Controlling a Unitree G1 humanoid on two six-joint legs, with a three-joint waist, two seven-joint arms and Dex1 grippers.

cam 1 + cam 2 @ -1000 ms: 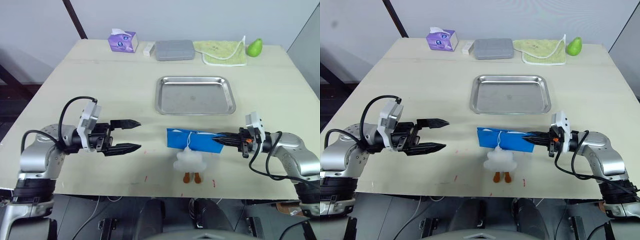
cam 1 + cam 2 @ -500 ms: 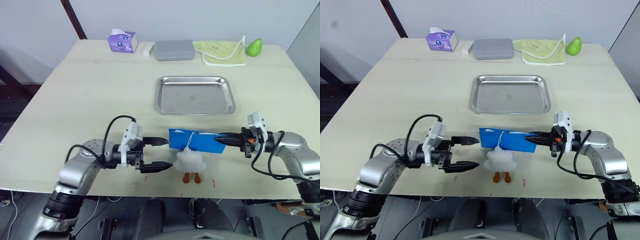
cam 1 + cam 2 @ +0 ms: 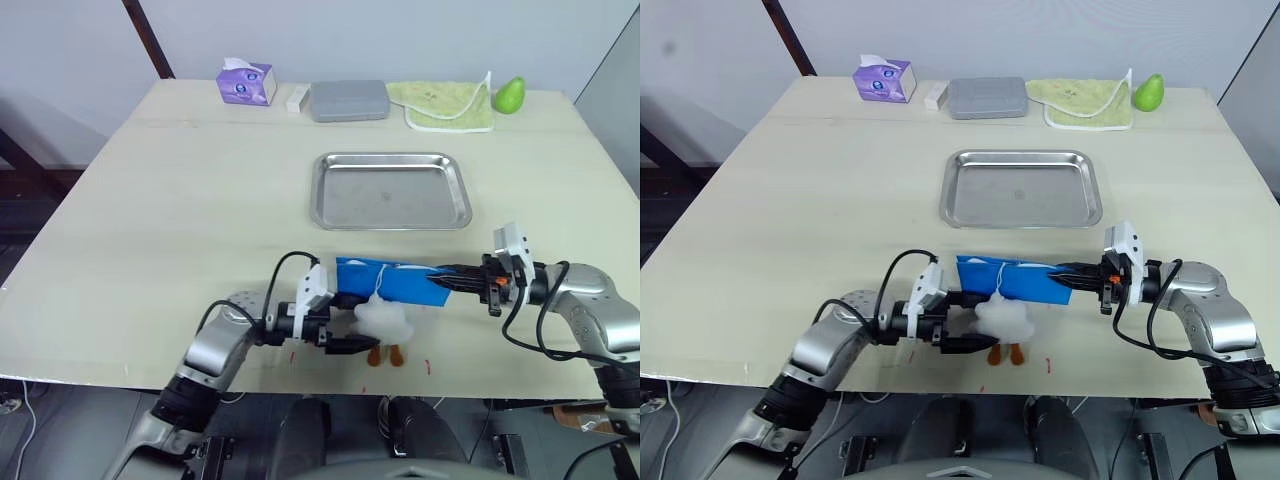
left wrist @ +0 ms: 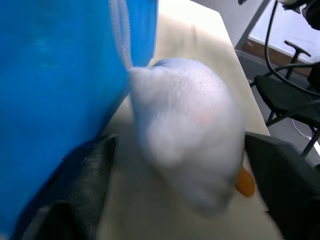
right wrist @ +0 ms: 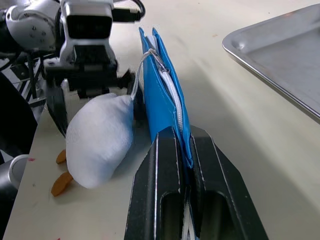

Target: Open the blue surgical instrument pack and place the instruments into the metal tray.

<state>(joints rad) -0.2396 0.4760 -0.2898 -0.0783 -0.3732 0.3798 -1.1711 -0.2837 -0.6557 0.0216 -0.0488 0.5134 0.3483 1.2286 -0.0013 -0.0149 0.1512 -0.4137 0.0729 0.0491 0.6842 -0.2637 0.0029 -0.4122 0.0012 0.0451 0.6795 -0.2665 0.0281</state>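
Beige tabletop [image 3: 200, 180], head views: blue surgical instrument pack [image 3: 390, 282] standing on edge near the front, metal tray [image 3: 390, 190] just behind, empty. Right gripper [image 3: 447, 281] clamped on the pack's end. Left gripper [image 3: 348, 320] spread wide at the white plush charm [image 3: 380, 318].

Left wrist: charm between the fingers.

Right wrist: zipper partly open. Opening step; next, probably a pull on the charm.

Left pincer [image 3: 352, 322] agape, right pincer [image 3: 440, 280] clamped
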